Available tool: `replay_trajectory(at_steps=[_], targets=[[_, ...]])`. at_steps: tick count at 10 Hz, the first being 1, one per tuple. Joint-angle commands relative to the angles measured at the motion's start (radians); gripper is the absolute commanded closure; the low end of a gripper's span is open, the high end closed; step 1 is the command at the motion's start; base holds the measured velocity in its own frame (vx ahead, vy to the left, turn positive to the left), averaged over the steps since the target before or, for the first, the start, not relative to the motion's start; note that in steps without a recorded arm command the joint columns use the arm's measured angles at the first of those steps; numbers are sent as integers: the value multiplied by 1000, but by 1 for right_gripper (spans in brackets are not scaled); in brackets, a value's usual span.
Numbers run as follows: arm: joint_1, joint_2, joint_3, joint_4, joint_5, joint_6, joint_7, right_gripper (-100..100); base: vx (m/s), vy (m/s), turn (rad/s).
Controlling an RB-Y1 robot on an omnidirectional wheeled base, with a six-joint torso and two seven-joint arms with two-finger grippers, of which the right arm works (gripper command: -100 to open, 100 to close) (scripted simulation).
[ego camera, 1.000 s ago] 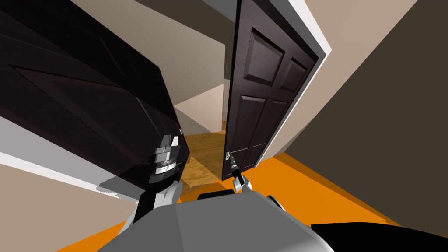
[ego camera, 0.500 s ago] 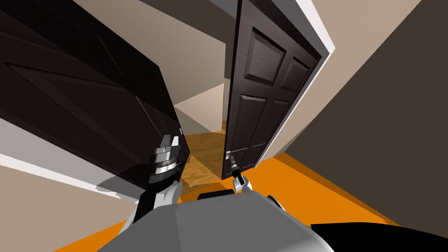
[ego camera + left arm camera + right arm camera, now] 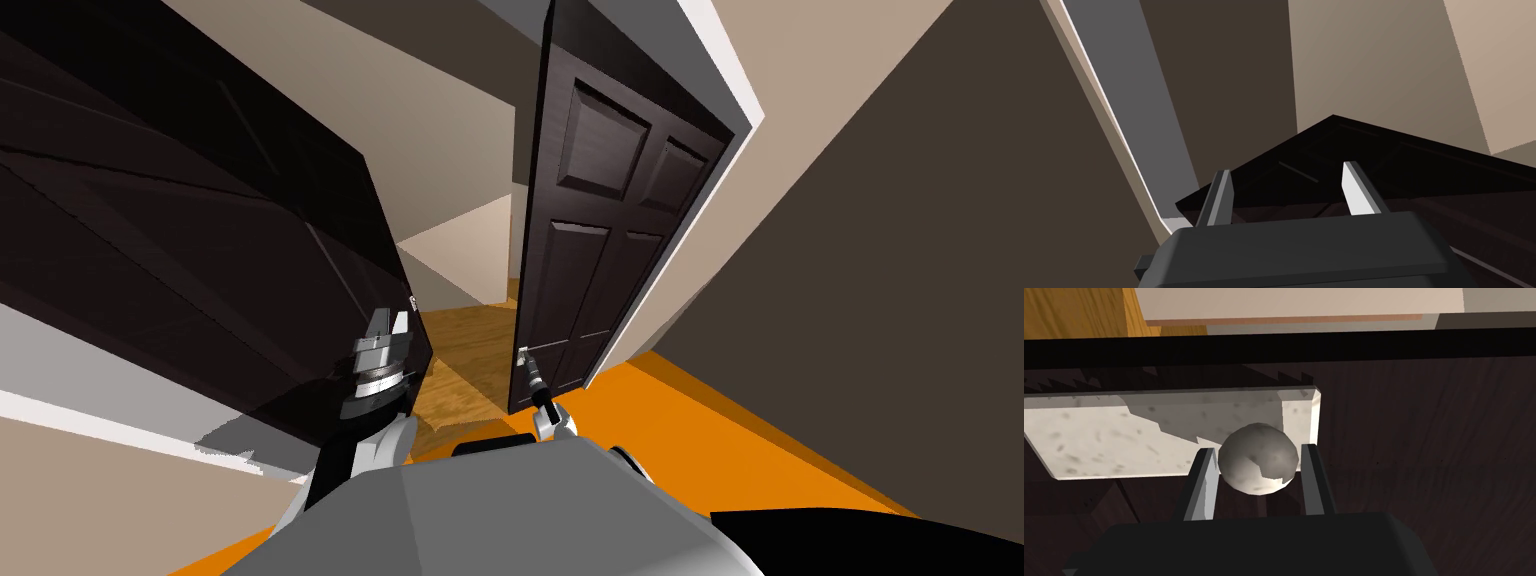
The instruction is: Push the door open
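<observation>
A dark panelled door (image 3: 600,230) stands ajar in its white frame, to the right of a gap. Its round grey knob (image 3: 1258,460) sits on a pale speckled plate (image 3: 1114,438) near the door's free edge. My right gripper (image 3: 1258,449) is shut on that knob, one finger pressing each side; in the head view it (image 3: 523,354) reaches the door's lower edge. My left gripper (image 3: 388,322) is open, held up beside a second dark door leaf (image 3: 200,220) on the left. Its fingers (image 3: 1351,187) hold nothing, with that dark leaf (image 3: 1424,175) just beyond them.
Between the two dark doors a gap shows a wooden floor (image 3: 470,350) and beige walls (image 3: 450,130) beyond. I stand on an orange floor (image 3: 760,450). A brown wall (image 3: 900,300) closes in on the right.
The whole head picture has shifted slightly, so my head has moved a little. Both arms stay where they were at the doors.
</observation>
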Motion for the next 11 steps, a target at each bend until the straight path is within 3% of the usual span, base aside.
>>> replay_trajectory(at_steps=[1,11], targets=[[5,-12,-12,-27,-6,5,3,100,185,36,-11],[3,-38,-110,-20,-56,9,42,100,178,87,-46]])
